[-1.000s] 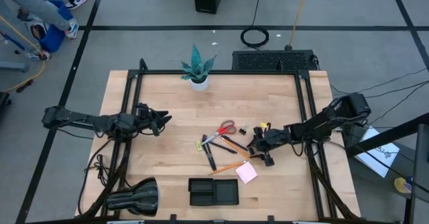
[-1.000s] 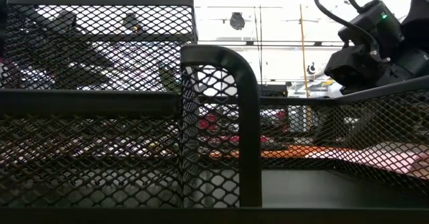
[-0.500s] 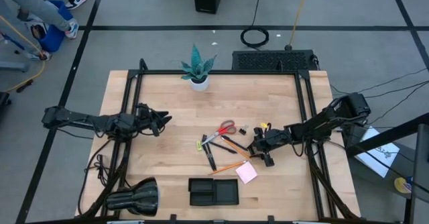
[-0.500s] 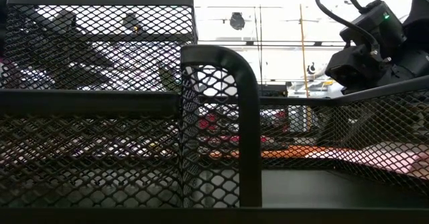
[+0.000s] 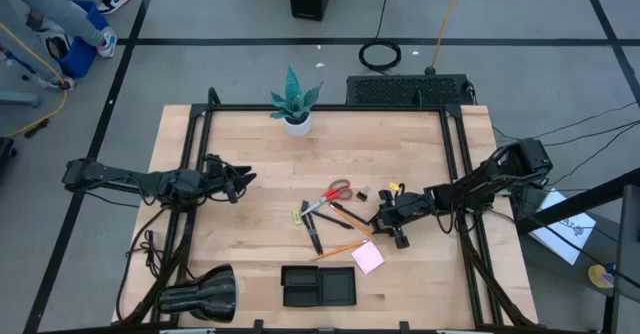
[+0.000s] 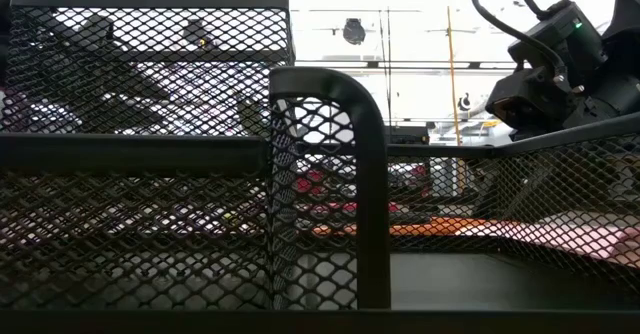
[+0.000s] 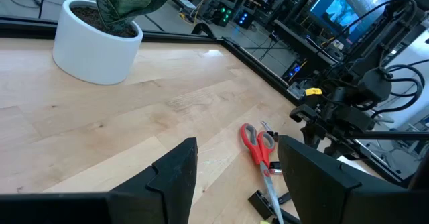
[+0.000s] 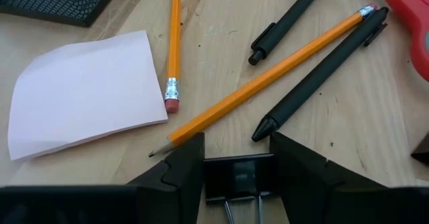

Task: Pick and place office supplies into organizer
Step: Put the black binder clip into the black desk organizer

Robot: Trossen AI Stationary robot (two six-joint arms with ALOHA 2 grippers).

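Observation:
My right gripper (image 8: 236,160) stands low over the table at centre right (image 5: 385,221), shut on a small black clip (image 8: 238,176). Just beyond it lie two orange pencils (image 8: 268,76), black pens (image 8: 322,70), a pale pink note pad (image 8: 84,90) and red-handled scissors (image 5: 334,193), all flat on the wood. A small yellow piece (image 5: 396,186) lies near the right arm. The black organizer (image 5: 318,285) sits at the near edge. My left gripper (image 5: 240,181) hovers open at the table's left with nothing between its fingers (image 7: 174,177). My right gripper has the black clip's body between its two fingers, one on each end of it (image 8: 212,174). The fingers slant downward, coming from the table's right side. The clip rests on the table, its wire handles (image 8: 241,207) pointing back toward the wrist.
A potted teal plant (image 5: 295,104) stands at the far edge. A black rounded cylinder (image 5: 200,294) lies at the near left corner. The low view looks through the organizer's mesh walls (image 6: 320,174). Bare wood stretches between the left gripper and the supplies.

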